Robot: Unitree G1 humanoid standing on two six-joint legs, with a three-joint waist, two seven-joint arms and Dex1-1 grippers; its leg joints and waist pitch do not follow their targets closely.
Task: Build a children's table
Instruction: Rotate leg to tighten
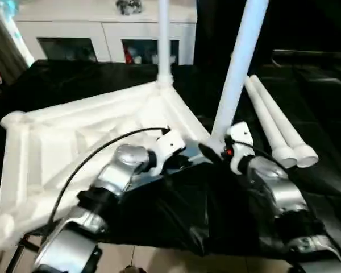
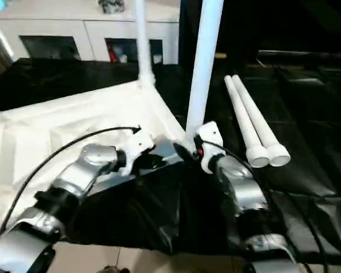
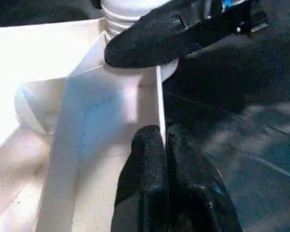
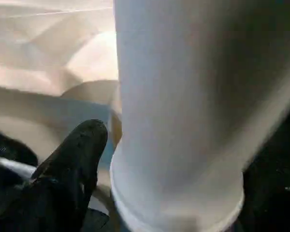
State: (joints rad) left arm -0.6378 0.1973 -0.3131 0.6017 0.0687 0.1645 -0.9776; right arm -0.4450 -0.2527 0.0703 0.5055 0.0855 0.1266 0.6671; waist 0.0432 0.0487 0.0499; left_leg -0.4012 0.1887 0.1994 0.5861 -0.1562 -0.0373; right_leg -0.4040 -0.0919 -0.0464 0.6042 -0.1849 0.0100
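Left wrist view: left tool (image 3: 165, 145) pinching shut on tabletop rim (image 3: 160, 104); right tool (image 1: 215, 149) gaping wide around upright leg (image 1: 238, 68) at near corner socket.

White table top (image 1: 91, 136) and legs (image 1: 238, 68) — black cloth (image 1: 307, 114).

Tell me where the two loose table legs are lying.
In the head views the two loose legs lie side by side on the dark surface on the robot's right, just beyond the right gripper and the standing leg.
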